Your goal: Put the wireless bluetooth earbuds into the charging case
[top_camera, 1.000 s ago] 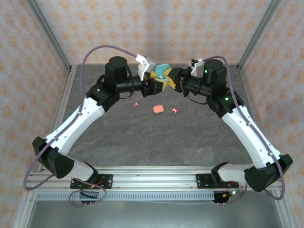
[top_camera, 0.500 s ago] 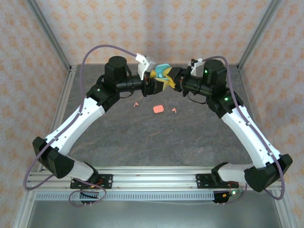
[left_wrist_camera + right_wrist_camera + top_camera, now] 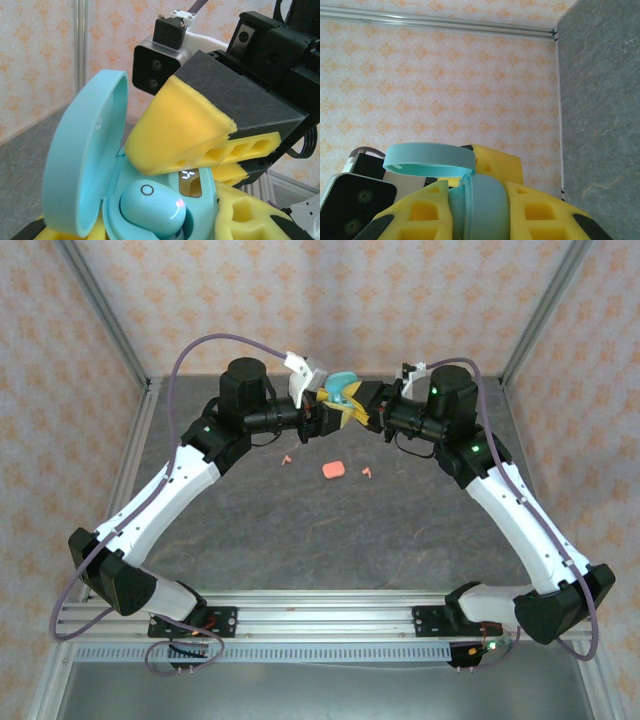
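No word or number can be read for certain. In the left wrist view, the teal oval plastic charging case (image 3: 82, 165) has a small amber display panel (image 3: 189, 182) on its inner deck, lit with a few white marks too small to make out. A faint round emblem (image 3: 98, 121) inside the open lid is illegible. The teal plastic earbud (image 3: 150, 210) seated in the case bears a thin dark ring mark (image 3: 147, 190).

Teal charging case (image 3: 85, 155), lid hinged upright, one teal earbud (image 3: 150, 205) seated inside, gripped in my right hand (image 3: 360, 412) above the desk (image 3: 300, 530). On the desk lies the salmon-pink case (image 3: 333, 469), with one salmon-pink earbud (image 3: 287, 458) to its left and another salmon-pink earbud (image 3: 367, 472) to its right.
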Motion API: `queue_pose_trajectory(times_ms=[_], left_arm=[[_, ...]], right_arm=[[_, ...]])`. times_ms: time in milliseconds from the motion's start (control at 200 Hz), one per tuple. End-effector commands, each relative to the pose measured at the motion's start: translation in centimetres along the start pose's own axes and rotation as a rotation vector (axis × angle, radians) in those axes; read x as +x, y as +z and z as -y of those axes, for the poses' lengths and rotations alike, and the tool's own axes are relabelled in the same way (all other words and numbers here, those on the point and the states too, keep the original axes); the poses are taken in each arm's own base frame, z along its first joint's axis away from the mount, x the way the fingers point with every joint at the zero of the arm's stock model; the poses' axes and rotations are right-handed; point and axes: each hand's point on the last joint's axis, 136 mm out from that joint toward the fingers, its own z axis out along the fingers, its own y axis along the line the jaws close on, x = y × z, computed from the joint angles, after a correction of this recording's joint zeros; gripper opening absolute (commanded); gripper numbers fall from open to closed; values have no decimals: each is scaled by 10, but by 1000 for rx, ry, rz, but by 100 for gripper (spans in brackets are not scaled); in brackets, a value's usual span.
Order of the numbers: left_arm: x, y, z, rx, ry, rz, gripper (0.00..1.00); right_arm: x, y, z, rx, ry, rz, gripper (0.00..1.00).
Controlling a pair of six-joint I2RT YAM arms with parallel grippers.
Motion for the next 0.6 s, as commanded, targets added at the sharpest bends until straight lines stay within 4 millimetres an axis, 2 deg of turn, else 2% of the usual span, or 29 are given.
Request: queue_pose_trajectory(times_ms=[0,205,595], left_arm=[[-18,-1,7,29,58,63,26],[-15,-1,7,32,50,50,25],[-8,-3,7,22,48,22,25]], right_arm=[[15,3,4,-4,4,-74,27],[11,-3,-4,-16,-9,-47,49],[4,-10,-21,-39,-26,-18,64]])
